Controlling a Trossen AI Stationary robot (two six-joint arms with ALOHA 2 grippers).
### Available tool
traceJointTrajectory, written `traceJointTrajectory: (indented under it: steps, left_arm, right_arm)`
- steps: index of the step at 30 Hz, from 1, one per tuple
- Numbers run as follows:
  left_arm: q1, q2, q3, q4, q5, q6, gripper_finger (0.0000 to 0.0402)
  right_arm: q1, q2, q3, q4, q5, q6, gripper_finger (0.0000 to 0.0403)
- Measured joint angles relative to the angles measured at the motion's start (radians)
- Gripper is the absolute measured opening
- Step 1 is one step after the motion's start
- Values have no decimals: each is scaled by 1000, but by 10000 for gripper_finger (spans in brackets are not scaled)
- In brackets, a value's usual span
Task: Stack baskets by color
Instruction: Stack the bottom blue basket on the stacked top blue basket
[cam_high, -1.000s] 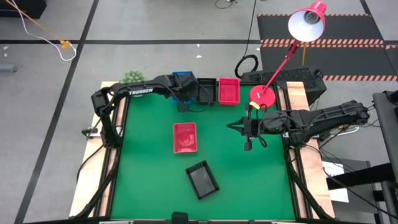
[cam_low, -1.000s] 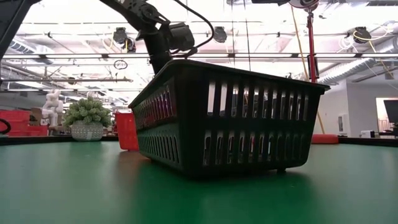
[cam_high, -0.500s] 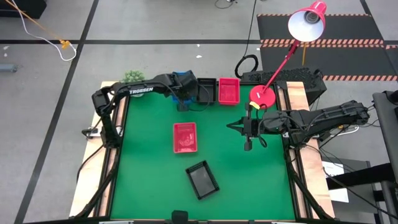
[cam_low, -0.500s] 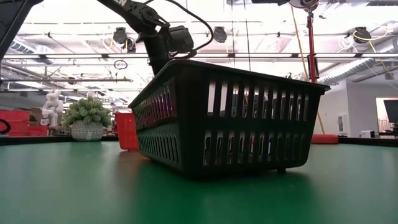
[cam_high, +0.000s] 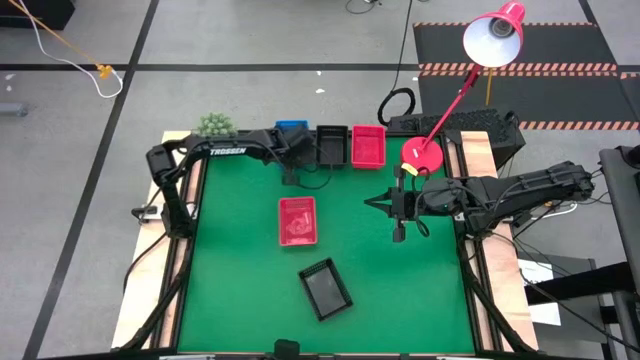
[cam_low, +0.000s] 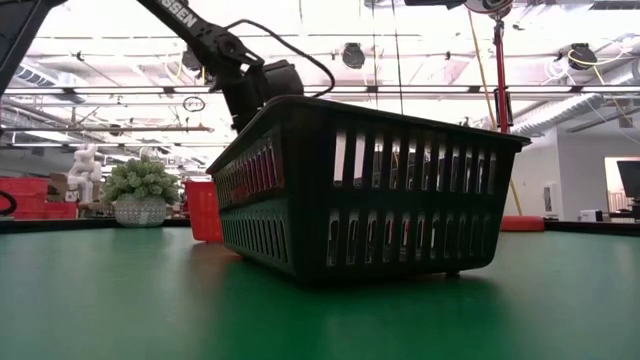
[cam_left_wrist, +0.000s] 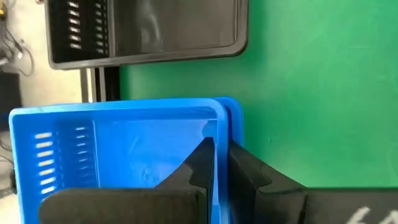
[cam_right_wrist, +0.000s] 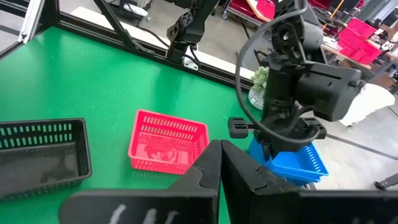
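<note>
Baskets stood in a row along the table's far edge, blue (cam_high: 291, 127), black (cam_high: 332, 146) and red (cam_high: 368, 146), while the left gripper (cam_left_wrist: 219, 163) sat at the blue one's rim, one finger inside the wall and one outside, nipped on that thin plastic. Seen from the left wrist, the blue basket (cam_left_wrist: 118, 152) showed a second blue lip just past its edge, so it looked to be already nested in another. Its neighbour, the black basket at the back (cam_left_wrist: 146, 31), lay just beside it toward the table's middle, their long sides running parallel. Two baskets were still loose on the green mat (cam_high: 400, 290): a red one (cam_high: 298, 220) near the centre and a black one (cam_high: 325, 288) closer to the front edge, turned at an angle to the table. Both lay on the near side of the left arm, with the loose red one the closer of the pair, its long axis running front to back. The right gripper (cam_high: 399, 232) hung over the mat's right half with its fingers together and nothing between them, well apart from every basket. By my reckoning the left arm was better placed for the loose red basket, though the right arm's reach to it looked about as short.
</note>
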Motion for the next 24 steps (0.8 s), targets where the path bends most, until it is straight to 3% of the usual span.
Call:
traceJointTrajectory:
  steps: [8,18,24]
  left_arm:
    - [-1,-1,-30,57,-13,-3,72]
    - [-31,3,-33,46,-166,9,148]
    - [-47,-15,-35,38,-169,23,165]
  right_arm:
    - [0,0,0,0,0,-3,2]
    - [0,0,0,0,0,-5,2]
    - [0,0,0,0,0,-6,2]
